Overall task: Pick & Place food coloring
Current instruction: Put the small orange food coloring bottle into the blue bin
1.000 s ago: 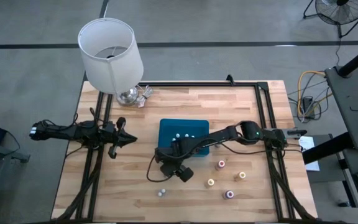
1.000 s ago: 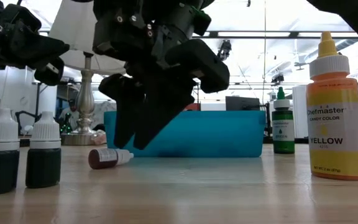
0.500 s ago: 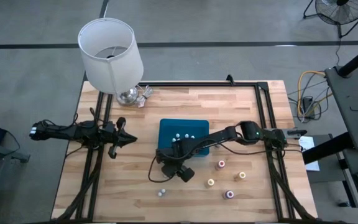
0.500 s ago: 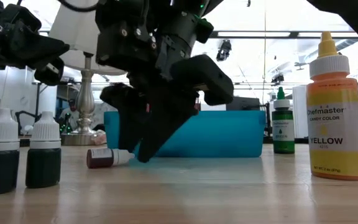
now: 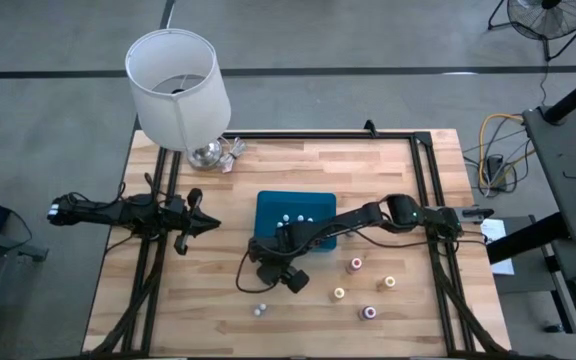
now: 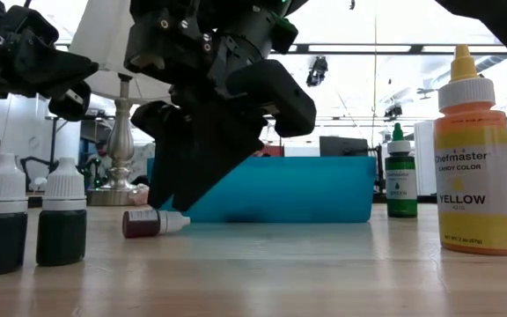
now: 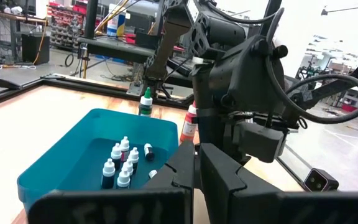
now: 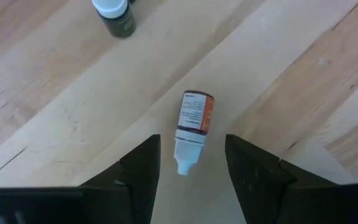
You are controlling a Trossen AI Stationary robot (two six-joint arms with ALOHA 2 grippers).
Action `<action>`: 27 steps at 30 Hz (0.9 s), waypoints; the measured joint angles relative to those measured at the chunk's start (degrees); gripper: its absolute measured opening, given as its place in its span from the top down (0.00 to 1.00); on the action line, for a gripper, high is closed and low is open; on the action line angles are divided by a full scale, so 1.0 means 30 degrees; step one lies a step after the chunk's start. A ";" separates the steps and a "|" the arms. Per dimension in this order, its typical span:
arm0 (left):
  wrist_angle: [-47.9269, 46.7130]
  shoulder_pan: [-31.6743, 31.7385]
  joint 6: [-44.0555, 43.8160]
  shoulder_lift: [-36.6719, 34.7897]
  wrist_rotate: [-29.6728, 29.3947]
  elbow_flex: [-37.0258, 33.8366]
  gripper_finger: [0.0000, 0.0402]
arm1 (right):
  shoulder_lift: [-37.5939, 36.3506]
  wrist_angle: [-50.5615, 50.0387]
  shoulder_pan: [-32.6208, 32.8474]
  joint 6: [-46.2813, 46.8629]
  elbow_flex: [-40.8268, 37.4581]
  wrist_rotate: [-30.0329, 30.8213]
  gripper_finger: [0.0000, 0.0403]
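Note:
One food coloring bottle (image 8: 193, 123), brown with a white cap, lies on its side on the wooden table (image 5: 208, 290). My right gripper (image 8: 191, 169) stands open just above it, slanting down, one finger on either side of the white cap tip without touching it. In the low view the fingers (image 6: 183, 176) end close beside the lying bottle (image 6: 152, 222). The blue tray (image 5: 296, 218) behind it holds several small bottles (image 7: 123, 165). My left gripper (image 5: 203, 222) waits shut at the table's left, level and off the table.
Other bottles stand loose on the table to the near right of the tray (image 5: 356, 264) (image 5: 389, 282) (image 5: 339, 294) (image 5: 369, 312) and two (image 5: 261, 309) near the front. A lamp (image 5: 178, 85) stands at the far left corner. Black frame rails run along both sides.
My right gripper's fingertips have swung a little toward the lying bottle, staying low over the table. The bottle lies where it was.

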 joint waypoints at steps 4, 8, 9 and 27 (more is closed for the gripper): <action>0.0003 -0.0003 0.0000 -0.0003 0.0000 -0.0004 1.00 | 0.0000 -0.0023 0.0028 0.0000 -0.0086 0.0000 0.58; -0.0002 -0.0004 0.0002 -0.0007 0.0000 -0.0002 1.00 | 0.0000 0.0000 0.0051 0.0000 -0.0087 -0.0011 0.60; -0.0004 -0.0004 -0.0003 -0.0007 0.0000 0.0003 1.00 | 0.0000 0.0000 0.0051 0.0000 -0.0094 -0.0007 0.60; 0.0001 -0.0002 -0.0003 -0.0005 0.0000 -0.0002 1.00 | -0.0029 -0.0010 0.0192 0.0061 -0.0244 -0.0099 0.63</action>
